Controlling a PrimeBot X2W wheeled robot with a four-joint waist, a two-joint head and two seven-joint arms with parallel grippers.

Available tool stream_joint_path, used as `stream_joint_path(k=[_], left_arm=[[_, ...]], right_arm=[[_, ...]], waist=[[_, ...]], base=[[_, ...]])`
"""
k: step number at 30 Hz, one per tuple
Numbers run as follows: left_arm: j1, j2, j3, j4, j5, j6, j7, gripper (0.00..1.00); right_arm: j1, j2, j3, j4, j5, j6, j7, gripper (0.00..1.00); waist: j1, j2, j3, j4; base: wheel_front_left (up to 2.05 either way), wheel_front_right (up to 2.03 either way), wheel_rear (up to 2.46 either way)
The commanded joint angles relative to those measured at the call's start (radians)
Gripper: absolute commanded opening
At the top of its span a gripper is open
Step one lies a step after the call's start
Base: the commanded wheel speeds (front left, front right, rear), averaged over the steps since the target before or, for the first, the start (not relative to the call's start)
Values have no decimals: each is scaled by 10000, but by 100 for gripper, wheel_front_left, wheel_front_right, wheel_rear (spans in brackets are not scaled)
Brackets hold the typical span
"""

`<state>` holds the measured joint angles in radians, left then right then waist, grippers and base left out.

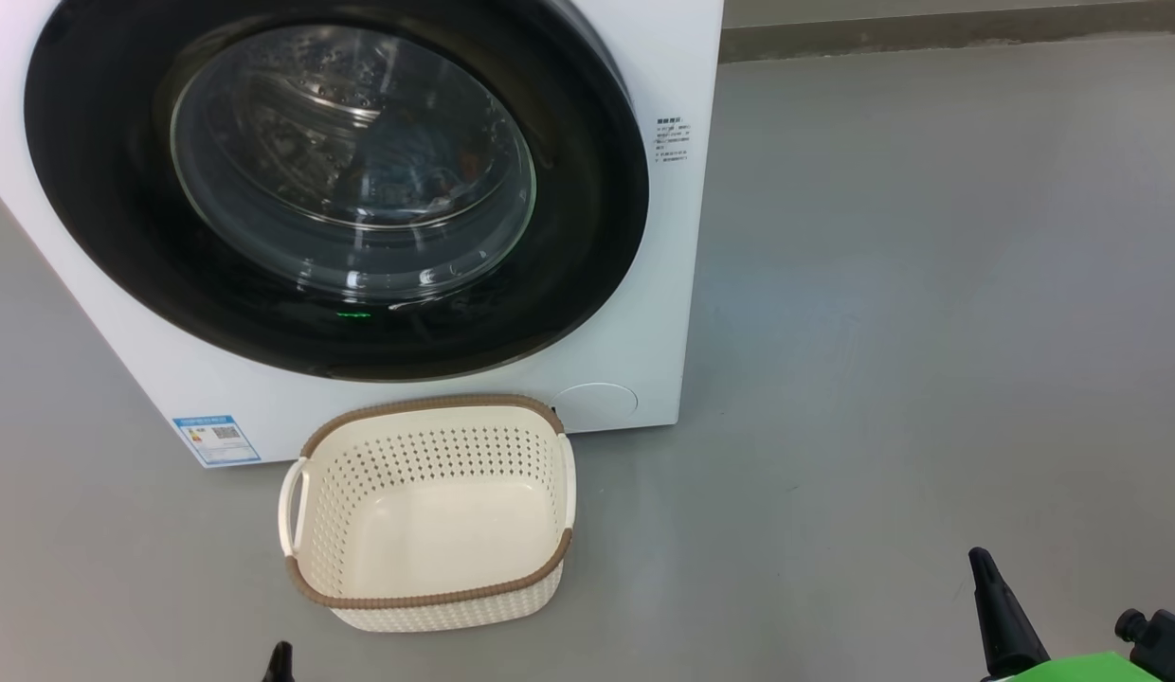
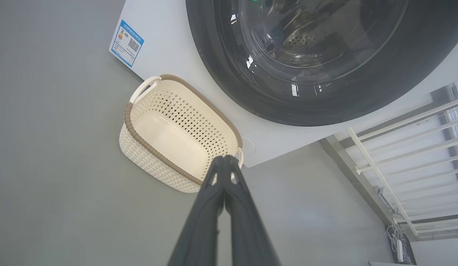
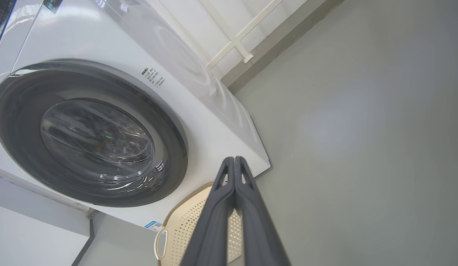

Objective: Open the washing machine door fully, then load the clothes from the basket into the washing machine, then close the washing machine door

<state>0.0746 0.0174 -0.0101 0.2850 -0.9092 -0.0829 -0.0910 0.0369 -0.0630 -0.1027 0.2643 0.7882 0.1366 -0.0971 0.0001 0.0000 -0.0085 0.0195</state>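
The white washing machine (image 1: 644,313) fills the upper left of the head view, and its round black door (image 1: 104,189) lies flat against the front, closed. Behind the glass bowl (image 1: 351,161) some bluish fabric with orange-brown marks shows faintly in the drum. On the floor in front stands the cream basket (image 1: 426,511) with nothing in it. My left gripper (image 2: 225,158) is shut and holds nothing, back from the basket's (image 2: 159,140) near corner. My right gripper (image 3: 234,159) is shut too, out to the right of the machine (image 3: 103,37); its tip (image 1: 978,554) pokes up at the lower right.
Grey floor (image 1: 929,284) spreads wide to the right of the machine. A blue label sticker (image 1: 216,439) sits at the machine's lower left corner. A white railing (image 2: 406,147) and a skirting strip run along the wall beside the machine.
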Motion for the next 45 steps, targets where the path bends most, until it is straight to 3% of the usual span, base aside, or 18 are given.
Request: stream_joint_path(k=[1,45], left_arm=[[-540,166,230,-271,-211,-69,43,0],[-1351,268,864,-350,-4485,-326,1301,0]], right_arm=[[-463,-50,85,-230,261,-26,49,0],[-1084,62,-42,-208,5262,-47,1346,0]], waist=[[0,0,1,-2],[0,0,73,-123]], base=[[0,0,0],[0,0,0]])
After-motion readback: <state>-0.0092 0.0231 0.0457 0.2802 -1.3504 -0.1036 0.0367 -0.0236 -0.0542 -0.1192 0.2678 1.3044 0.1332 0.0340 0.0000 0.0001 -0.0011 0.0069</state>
